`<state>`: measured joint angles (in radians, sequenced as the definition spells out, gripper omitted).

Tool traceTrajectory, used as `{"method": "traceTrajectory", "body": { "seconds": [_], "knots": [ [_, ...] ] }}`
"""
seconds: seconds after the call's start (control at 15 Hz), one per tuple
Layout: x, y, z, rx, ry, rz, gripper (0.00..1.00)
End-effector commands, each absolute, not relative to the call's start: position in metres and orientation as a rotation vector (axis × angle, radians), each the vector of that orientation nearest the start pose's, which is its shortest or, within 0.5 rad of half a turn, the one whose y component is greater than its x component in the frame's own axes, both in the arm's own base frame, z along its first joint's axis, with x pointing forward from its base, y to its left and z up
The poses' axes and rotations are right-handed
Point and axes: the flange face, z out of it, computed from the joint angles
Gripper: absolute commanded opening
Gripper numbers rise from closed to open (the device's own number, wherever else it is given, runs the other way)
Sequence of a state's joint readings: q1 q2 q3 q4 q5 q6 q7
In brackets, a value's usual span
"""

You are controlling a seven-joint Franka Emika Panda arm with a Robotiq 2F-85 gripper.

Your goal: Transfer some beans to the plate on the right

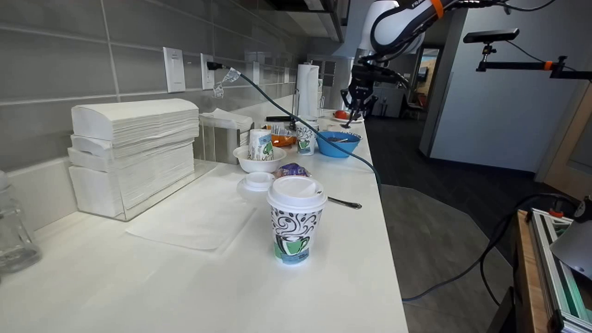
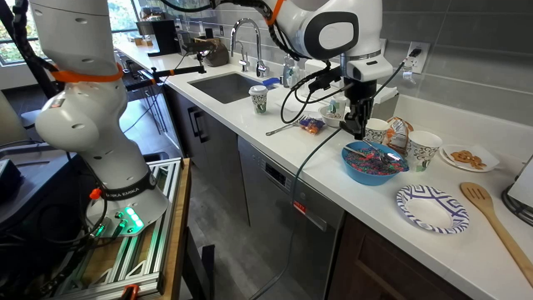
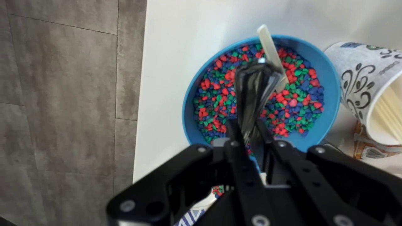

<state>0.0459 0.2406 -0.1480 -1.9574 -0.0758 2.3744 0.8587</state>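
Observation:
The beans look like small red, green and blue pieces [image 2: 364, 165] in a blue bowl [image 2: 368, 179], which also shows in the wrist view [image 3: 332, 103]. A pale stick [image 3: 270, 50] leans in them. My gripper [image 2: 358, 132] is above the bowl, shut on a metal spoon [image 3: 251, 91] that points down over the beans. I cannot tell if the spoon carries any. The plate [image 2: 431, 210], white paper with a blue pattern, lies beside the bowl and looks bare there. In the wrist view a few pieces [image 3: 217, 191] show near its patterned rim [image 3: 190, 218], mostly hidden by the gripper.
Paper cups [image 2: 422, 148] and an orange bag [image 2: 397, 133] stand close to the bowl. A pretzel plate [image 2: 470, 158] and a slotted wooden spatula [image 2: 493, 212] lie near the plate. A dark cable [image 1: 314, 132] crosses the counter's front edge. A lidded cup [image 1: 296, 222] stands apart.

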Motion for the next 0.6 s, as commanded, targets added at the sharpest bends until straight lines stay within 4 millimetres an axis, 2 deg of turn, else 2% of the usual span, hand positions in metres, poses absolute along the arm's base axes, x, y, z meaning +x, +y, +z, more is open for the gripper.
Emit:
{"method": "traceTrajectory", "body": {
  "seconds": [0.0,0.33,0.53],
  "knots": [
    [0.615,-0.078,0.376,-2.785,1.463,-0.335,0.04],
    [0.626,-0.115,0.375,-2.709,1.563,-0.32,0.04],
    [0.635,-0.129,0.37,-2.662,1.578,-0.293,0.04]
  ]
}}
